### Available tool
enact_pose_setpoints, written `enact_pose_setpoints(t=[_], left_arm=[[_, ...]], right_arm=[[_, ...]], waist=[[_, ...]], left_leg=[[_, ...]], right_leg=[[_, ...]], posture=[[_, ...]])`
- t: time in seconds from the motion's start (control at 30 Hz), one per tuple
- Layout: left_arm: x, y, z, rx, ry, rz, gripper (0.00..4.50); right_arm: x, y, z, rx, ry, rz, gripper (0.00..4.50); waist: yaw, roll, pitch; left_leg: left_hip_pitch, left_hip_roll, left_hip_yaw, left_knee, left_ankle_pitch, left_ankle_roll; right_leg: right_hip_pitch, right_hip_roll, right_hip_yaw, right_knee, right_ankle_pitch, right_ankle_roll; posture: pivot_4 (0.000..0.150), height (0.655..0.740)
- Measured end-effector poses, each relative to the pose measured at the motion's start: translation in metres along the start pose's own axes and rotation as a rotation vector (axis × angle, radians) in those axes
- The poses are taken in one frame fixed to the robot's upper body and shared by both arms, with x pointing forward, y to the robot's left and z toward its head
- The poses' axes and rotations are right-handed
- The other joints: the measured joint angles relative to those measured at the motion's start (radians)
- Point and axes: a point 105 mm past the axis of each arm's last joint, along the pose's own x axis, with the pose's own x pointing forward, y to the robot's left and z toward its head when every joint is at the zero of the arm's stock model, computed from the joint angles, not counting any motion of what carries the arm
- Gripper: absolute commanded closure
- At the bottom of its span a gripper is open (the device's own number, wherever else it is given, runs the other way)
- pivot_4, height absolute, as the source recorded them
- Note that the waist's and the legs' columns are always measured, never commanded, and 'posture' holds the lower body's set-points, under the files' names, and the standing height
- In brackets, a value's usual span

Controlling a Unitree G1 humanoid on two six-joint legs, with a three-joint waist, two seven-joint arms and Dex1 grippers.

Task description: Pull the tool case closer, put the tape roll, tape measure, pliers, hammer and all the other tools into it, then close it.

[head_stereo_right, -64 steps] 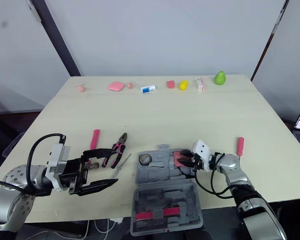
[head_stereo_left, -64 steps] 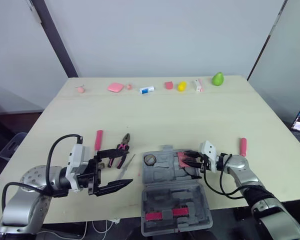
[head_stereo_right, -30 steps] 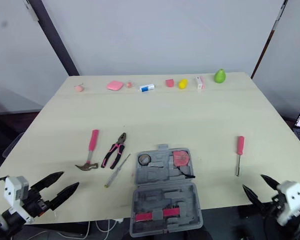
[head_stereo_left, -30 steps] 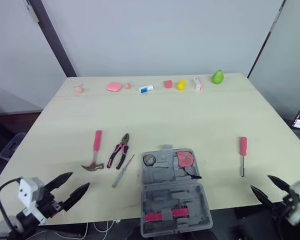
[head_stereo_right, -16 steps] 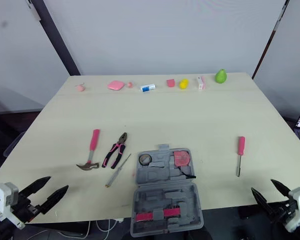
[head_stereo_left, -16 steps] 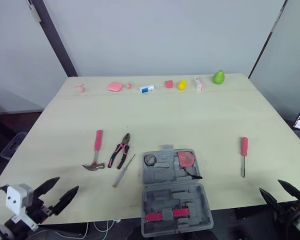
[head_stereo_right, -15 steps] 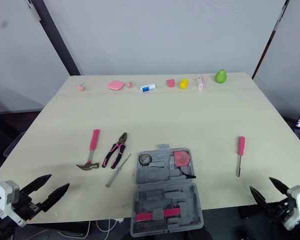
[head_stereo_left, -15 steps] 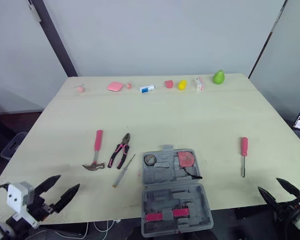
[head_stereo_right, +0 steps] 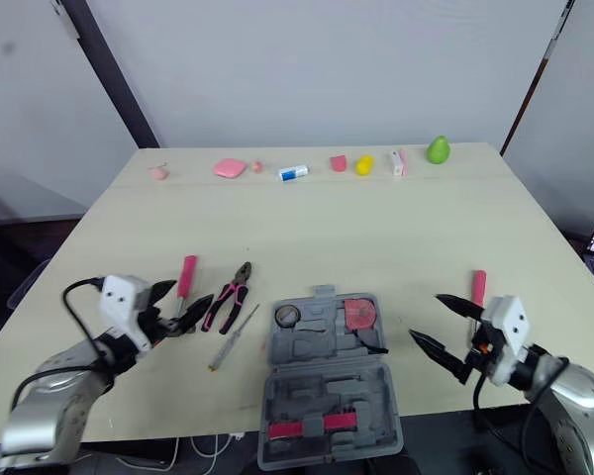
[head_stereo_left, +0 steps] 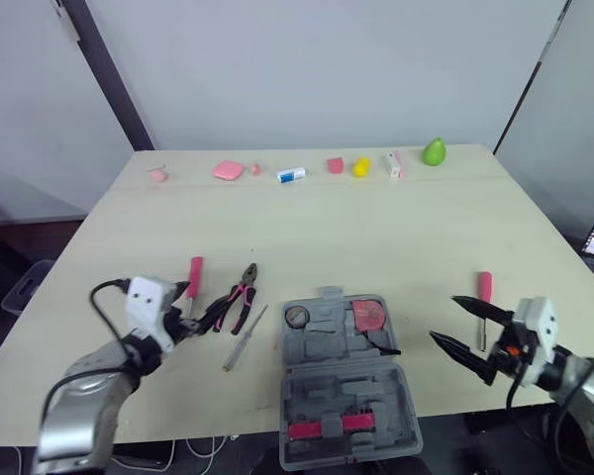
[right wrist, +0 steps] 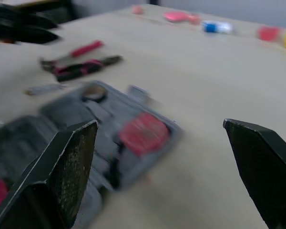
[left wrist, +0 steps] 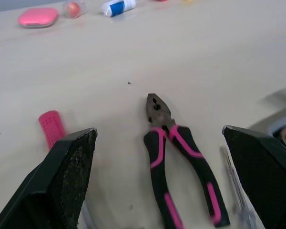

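Case (head_stereo_left: 346, 376): open, at the surface's (head_stereo_left: 376, 228) near edge, holding tape roll (head_stereo_left: 296, 317) and tape measure (head_stereo_left: 366, 316).
Pliers (head_stereo_left: 238, 301), hammer (head_stereo_left: 193, 282), thin screwdriver (head_stereo_left: 246, 338): on the surface, left of the case.
Pink screwdriver (head_stereo_left: 483, 297): right of the case.
Your left pincer (left wrist: 158, 130): spread wide, empty, by the pliers.
Your right pincer (head_stereo_left: 444, 318): spread, empty, between case and pink screwdriver.

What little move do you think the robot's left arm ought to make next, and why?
Probably lower the left gripper onto the pink-and-black pliers and shut on them: its fingers stand open either side of them, and they lie on the pale table outside the open grey plastic tool case.
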Motion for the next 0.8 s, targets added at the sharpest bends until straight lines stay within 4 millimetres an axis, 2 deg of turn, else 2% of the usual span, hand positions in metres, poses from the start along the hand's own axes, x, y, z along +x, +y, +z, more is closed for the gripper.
enact_pose_setpoints(t=[0.13, 0.3, 0.53, 0.8], left_arm=[[0.020, -0.009, -0.005, -0.037, 0.055, 0.059, 0.00], [0.036, -0.012, -0.010, -0.017, 0.127, 0.096, 0.00], [0.050, -0.010, -0.024, -0.057, 0.264, 0.136, 0.00], [0.058, -0.011, -0.022, -0.080, 0.294, 0.143, 0.00]], right_arm=[[0.020, 0.005, 0.017, -0.043, -0.005, 0.135, 0.05], [0.035, 0.003, 0.030, -0.089, -0.019, 0.200, 0.05], [0.037, -0.009, 0.023, -0.089, 0.014, 0.190, 0.05], [0.039, -0.009, 0.026, -0.107, -0.005, 0.199, 0.05]], waist=[[0.001, -0.001, 0.000], [0.005, -0.001, 0.000], [0.020, -0.001, 0.000], [0.022, -0.001, 0.000]], left_leg=[[-0.001, -0.001, -0.002, 0.000, 0.000, 0.000], [-0.003, -0.002, -0.003, 0.000, 0.000, 0.000], [-0.004, -0.004, -0.003, 0.000, 0.000, 0.000], [-0.003, -0.004, -0.003, 0.000, 0.000, 0.000]], right_leg=[[0.000, 0.000, -0.001, 0.000, 0.000, 0.000], [0.000, 0.000, -0.003, 0.000, 0.000, 0.000], [-0.001, -0.001, -0.004, 0.000, 0.000, 0.000], [0.000, -0.001, -0.005, 0.001, 0.000, 0.000]], posture=[[0.150, 0.7400], [0.150, 0.7400], [0.150, 0.7400], [0.150, 0.7400]])
